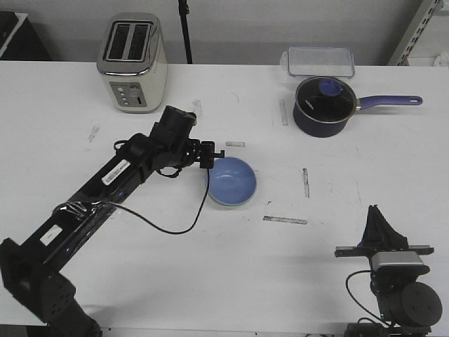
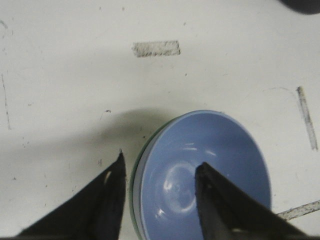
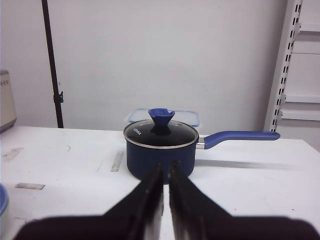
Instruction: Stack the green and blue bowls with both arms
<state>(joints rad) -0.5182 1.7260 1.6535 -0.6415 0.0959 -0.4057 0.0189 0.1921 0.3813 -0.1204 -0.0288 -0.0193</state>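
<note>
The light blue bowl [image 1: 232,180] sits nested inside the pale green bowl in the middle of the table. In the left wrist view only a thin edge of the green bowl [image 2: 131,190] shows around the blue bowl [image 2: 225,160]. My left gripper [image 1: 210,156] is open well above the stack's left rim. In its wrist view [image 2: 161,161] one finger is outside the rim and the other over the bowl's inside, neither touching. My right gripper [image 1: 373,214] is shut and empty near the table's front right corner, and it also shows in the right wrist view [image 3: 167,166].
A dark navy saucepan [image 1: 323,105] with glass lid and blue handle stands at the back right, with a clear plastic container [image 1: 319,61] behind it. A cream toaster [image 1: 132,62] stands at the back left. Grey tape strips [image 1: 285,220] mark the table.
</note>
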